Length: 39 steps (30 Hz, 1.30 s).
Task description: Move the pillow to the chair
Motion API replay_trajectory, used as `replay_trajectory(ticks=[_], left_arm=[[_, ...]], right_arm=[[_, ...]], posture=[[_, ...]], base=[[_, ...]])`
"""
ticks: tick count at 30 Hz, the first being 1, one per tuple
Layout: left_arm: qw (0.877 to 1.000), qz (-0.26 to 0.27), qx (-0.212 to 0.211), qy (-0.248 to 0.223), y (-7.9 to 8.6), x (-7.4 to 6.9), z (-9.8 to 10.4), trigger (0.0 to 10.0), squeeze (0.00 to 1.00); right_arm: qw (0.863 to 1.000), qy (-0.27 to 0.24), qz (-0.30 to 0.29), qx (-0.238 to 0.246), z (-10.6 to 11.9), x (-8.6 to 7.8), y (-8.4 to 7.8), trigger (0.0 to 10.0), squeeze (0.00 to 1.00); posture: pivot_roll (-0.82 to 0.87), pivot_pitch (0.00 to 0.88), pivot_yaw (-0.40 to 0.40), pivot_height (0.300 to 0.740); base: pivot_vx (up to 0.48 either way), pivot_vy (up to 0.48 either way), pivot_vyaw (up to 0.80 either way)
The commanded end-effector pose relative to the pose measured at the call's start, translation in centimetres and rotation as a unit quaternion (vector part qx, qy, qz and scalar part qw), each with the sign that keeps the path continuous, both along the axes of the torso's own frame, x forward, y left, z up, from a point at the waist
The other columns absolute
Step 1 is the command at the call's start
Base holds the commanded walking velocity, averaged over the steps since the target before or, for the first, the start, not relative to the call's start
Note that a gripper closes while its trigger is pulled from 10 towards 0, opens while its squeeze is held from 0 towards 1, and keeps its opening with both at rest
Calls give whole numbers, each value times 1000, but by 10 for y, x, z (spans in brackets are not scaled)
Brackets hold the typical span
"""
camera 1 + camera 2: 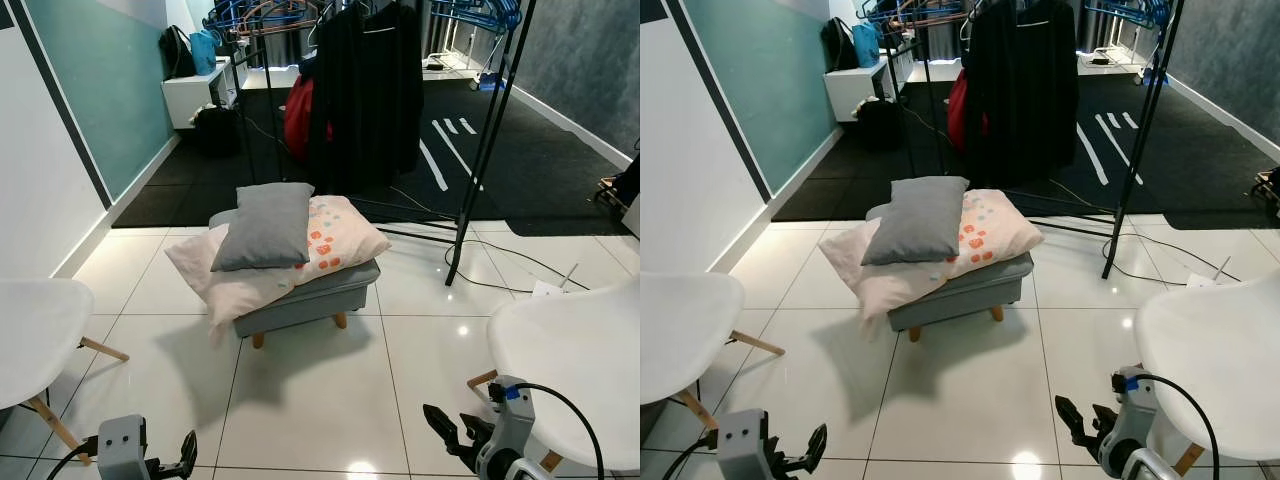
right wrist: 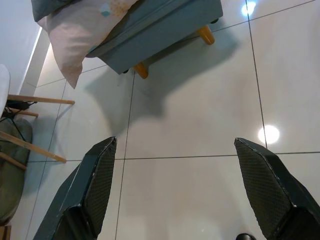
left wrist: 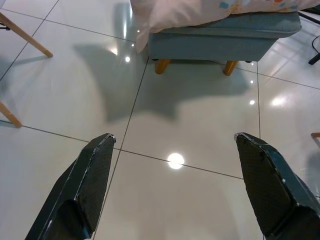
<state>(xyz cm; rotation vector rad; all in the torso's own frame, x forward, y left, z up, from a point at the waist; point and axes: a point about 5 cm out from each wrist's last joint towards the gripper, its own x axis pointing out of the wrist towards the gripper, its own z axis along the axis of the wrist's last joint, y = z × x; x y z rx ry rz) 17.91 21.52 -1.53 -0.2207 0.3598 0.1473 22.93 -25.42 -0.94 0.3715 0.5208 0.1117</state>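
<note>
Left gripper [image 3: 172, 187] and right gripper [image 2: 175, 187], both spread, low over floor: approach footstool [image 1: 315, 295], pinch grey pillow [image 1: 268, 225] by opposite edges, lift clear of pink pillow [image 1: 335, 240].

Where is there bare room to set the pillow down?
Both white chair seats are bare: left chair and right chair. Open tile lies before the footstool. The footstool top is crowded with the grey pillow and patterned pillow.

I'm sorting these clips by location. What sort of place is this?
Probably a home dressing or storage area, though a studio can't be ruled out: a metal clothes rack hung with a dark garment, a grey footstool stacked with pillows, white chairs on glossy tile.
</note>
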Motion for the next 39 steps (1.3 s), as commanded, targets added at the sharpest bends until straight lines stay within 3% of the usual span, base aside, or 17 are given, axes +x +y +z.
replay_trajectory(ticks=[1,39], left_arm=[[1000,0,-1,4,-2,0,-3,10000,0],[1000,3,0,1,0,-1,-3,10000,0]], right_arm=[[1000,7,0,5,-2,1,1,10000,0],[1000,5,-2,4,-1,0,0,10000,0]], posture=[[-151,25,0,740],[-154,42,4,740]], base=[[0,0,0],[0,0,0]])
